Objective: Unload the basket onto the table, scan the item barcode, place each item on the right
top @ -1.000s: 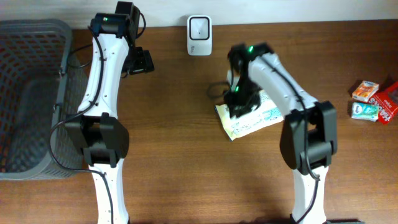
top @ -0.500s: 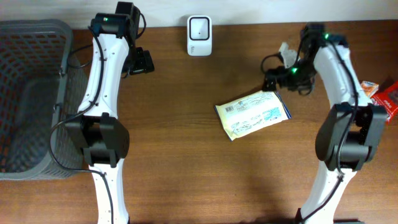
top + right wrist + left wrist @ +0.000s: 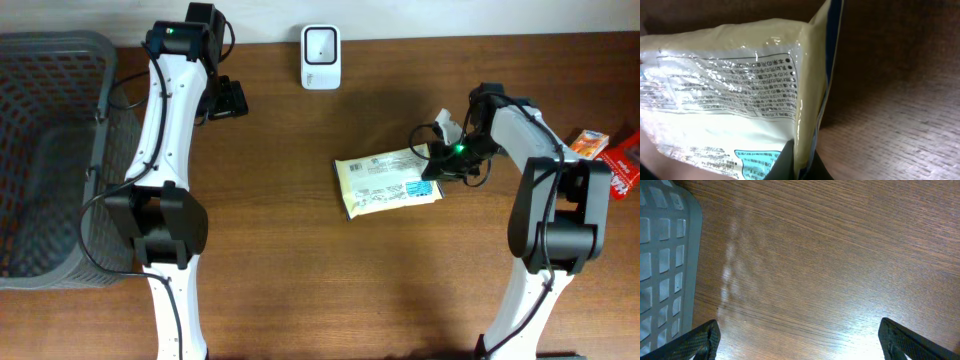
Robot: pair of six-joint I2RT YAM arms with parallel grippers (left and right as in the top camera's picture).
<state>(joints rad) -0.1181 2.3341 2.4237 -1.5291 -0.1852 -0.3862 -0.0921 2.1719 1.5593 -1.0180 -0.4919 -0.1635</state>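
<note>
While the right gripper [image 3: 796, 162] pinches its right edge, the pale yellow plastic packet [image 3: 385, 183] lies on the brown wooden table [image 3: 300, 280].
The packet is near the middle of the table, printed side up, well apart from the white box-shaped scanner [image 3: 320, 43] at the far edge. The left gripper [image 3: 802, 345] hangs with jaws wide apart over bare wood, holding nothing, beside the grey plastic basket [image 3: 50, 150].

A mock shop checkout: barcode scanner [image 3: 320, 57], grey basket [image 3: 62, 39] and small packaged goods [image 3: 587, 146] on a table [image 3: 300, 285].
</note>
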